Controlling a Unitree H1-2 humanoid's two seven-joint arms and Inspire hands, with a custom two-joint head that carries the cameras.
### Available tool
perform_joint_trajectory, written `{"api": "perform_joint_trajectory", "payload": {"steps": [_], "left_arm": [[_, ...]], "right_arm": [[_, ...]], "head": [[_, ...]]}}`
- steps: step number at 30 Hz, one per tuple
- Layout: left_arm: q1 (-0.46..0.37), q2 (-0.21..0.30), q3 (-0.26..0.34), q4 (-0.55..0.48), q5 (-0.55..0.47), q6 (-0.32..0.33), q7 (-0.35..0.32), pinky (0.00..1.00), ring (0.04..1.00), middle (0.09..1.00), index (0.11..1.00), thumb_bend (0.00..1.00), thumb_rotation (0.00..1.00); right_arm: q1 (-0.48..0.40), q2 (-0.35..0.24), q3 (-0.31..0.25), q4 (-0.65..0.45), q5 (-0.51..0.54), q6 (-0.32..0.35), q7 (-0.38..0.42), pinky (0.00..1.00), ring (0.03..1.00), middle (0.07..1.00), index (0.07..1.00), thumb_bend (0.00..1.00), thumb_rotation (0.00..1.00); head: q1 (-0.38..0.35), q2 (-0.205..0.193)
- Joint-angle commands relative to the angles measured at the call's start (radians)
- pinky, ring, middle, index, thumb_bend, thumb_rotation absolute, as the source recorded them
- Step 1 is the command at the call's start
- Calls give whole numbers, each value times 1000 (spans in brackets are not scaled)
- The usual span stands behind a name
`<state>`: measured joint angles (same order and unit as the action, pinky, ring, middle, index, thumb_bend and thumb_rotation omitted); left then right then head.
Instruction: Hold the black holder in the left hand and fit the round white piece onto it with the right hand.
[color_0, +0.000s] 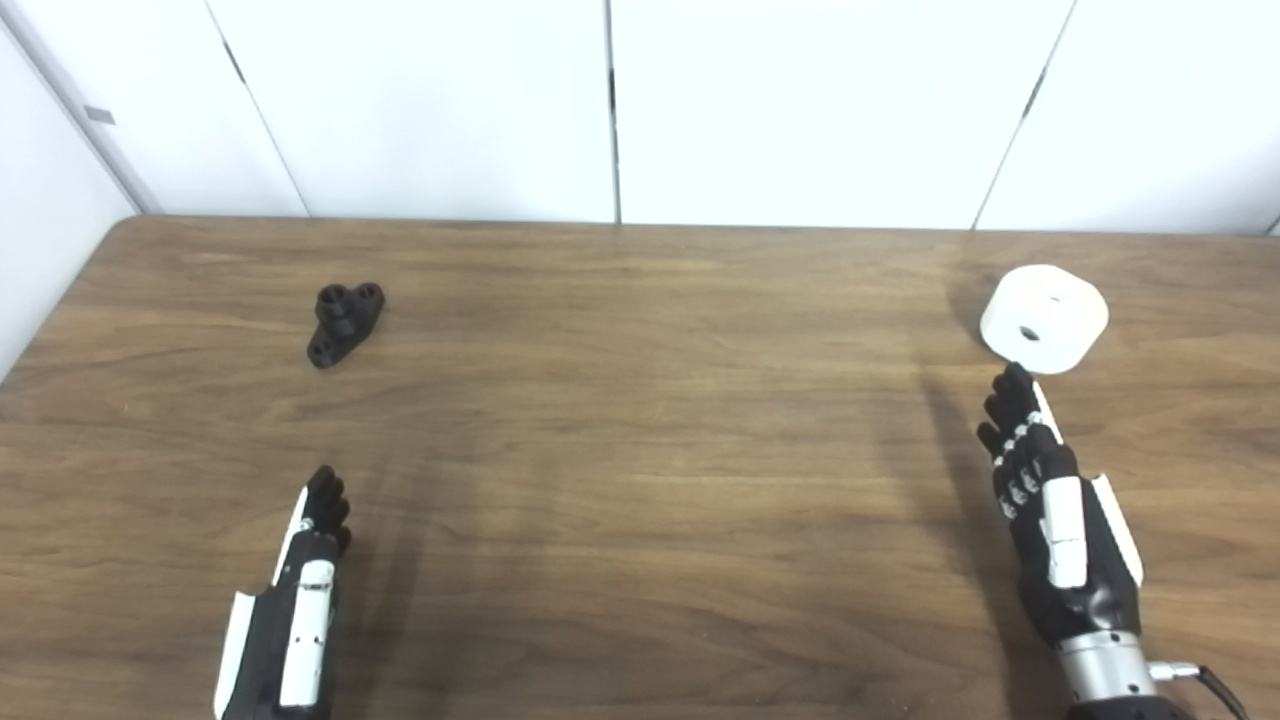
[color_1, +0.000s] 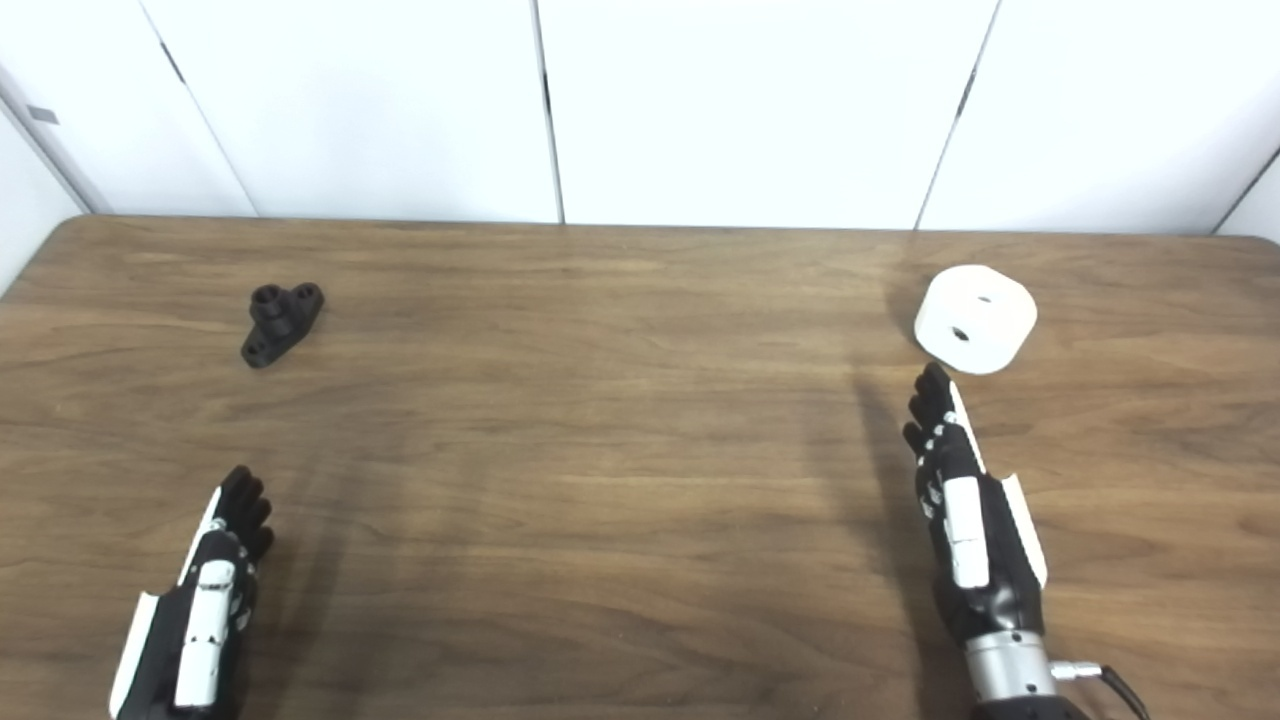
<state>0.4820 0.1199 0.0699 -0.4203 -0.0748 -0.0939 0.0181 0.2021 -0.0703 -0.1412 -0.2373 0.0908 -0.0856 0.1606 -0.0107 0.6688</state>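
Wooden table (color_0: 640, 480), black holder (color_0: 345, 322), white piece (color_0: 1044, 318)

Left robot hand (color_0: 300, 590): black fingers, white back plates. Right robot hand (color_0: 1050, 520): same, plus silver wrist collar (color_0: 1105, 665), black cable (color_0: 1215, 685) at wrist.

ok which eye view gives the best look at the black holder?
Left eye view: the black holder sits further in from the picture's edge and looks about the same size, its holes easier to see. The right eye view shows the same holder nearer the left edge, whole and unblocked.
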Motion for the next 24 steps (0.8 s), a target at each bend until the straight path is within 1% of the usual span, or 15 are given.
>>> {"api": "perform_joint_trajectory", "payload": {"steps": [1,5,9,13,16,18,19,23,24], "left_arm": [[-17,-14,3,-5,9,-58,-4,1000,997,1000,1000,323,940],[-29,-9,4,19,-5,-74,-10,1000,1000,1000,1000,360,907],[-33,-14,3,20,0,-74,-5,1000,996,1000,1000,354,899],[-35,-17,0,27,-1,-78,-5,1000,997,1000,1000,382,894],[-31,-24,-4,19,16,-70,2,1000,992,1000,1000,387,889],[-29,-28,-11,23,30,-78,3,1000,991,1000,1000,398,885],[-28,-29,-14,26,34,-84,3,1000,993,1000,1000,402,884],[-18,-45,-29,44,61,-104,14,1000,981,994,1000,418,863],[-16,-48,-35,50,65,-112,15,1000,981,992,1000,419,856]], "right_arm": [[129,0,10,-42,7,-44,-3,1000,1000,1000,990,607,1000],[129,-2,8,-40,2,-40,-6,1000,1000,1000,990,617,1000],[133,-1,6,-38,9,-39,-5,1000,1000,1000,987,628,1000],[134,0,5,-35,15,-40,-5,1000,1000,998,983,629,1000],[132,-7,1,-30,24,-49,1,1000,1000,1000,984,618,1000],[131,-13,-5,-25,37,-52,6,1000,1000,1000,982,614,1000],[131,-16,-7,-23,41,-53,8,1000,1000,1000,983,611,1000],[126,-35,-16,13,61,-85,31,1000,1000,1000,999,576,1000],[125,-38,-20,24,64,-94,36,1000,1000,1000,998,580,1000]], "head": [[1,1],[8,0],[8,-1],[18,-6],[49,-12],[88,-26],[93,-28],[158,-62],[175,-71]]}}
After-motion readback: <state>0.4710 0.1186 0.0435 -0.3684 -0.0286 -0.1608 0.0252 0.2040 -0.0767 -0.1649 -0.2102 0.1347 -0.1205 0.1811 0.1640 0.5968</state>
